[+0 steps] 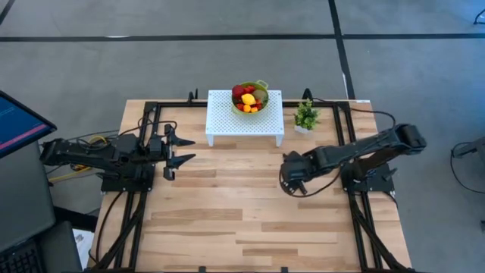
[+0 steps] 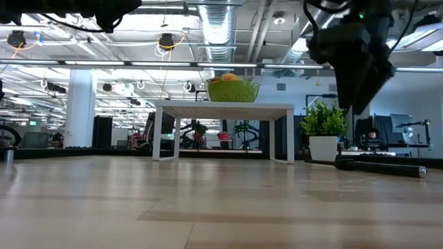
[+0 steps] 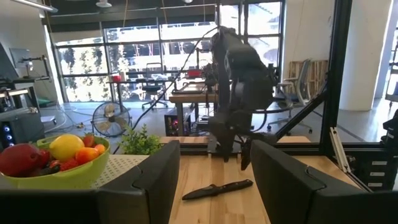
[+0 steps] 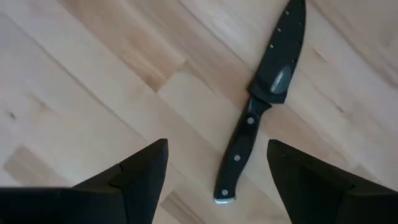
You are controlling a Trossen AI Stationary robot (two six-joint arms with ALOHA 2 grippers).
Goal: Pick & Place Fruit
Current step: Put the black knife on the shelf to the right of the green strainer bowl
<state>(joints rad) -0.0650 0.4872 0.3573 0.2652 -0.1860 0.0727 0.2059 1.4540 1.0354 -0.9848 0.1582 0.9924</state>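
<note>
- The right gripper (image 4: 214, 171) hangs above the wooden table (image 1: 250, 212), pointing down, its two dark fingers (image 4: 140, 177) spread wide with nothing between them.
- Directly below it lies a black knife (image 4: 261, 102), flat on the wood, its handle end nearer the gripper and its blade running away from it. The fingers do not touch the knife.
- In the high view this right gripper (image 1: 292, 182) sits right of the table's centre, near the small white perforated stand (image 1: 244, 117) but clearly apart from it.
- The left gripper (image 1: 182, 149) waits at the table's left side, held level and aimed toward the right, its fingers (image 3: 155, 180) parted and holding nothing.
- The fruit (image 1: 248, 98), a small heap of red, yellow and orange pieces, rests in a green bowl (image 1: 261, 92).
- The bowl stands on top of the white stand at the far middle of the table, well apart from both grippers.
- A small green potted plant (image 1: 306, 117) stands on the table just right of the stand.
- From the low view, the bowl (image 2: 233, 90) sits raised on the stand (image 2: 223, 109), with fruit (image 2: 230, 77) showing above its rim.
</note>
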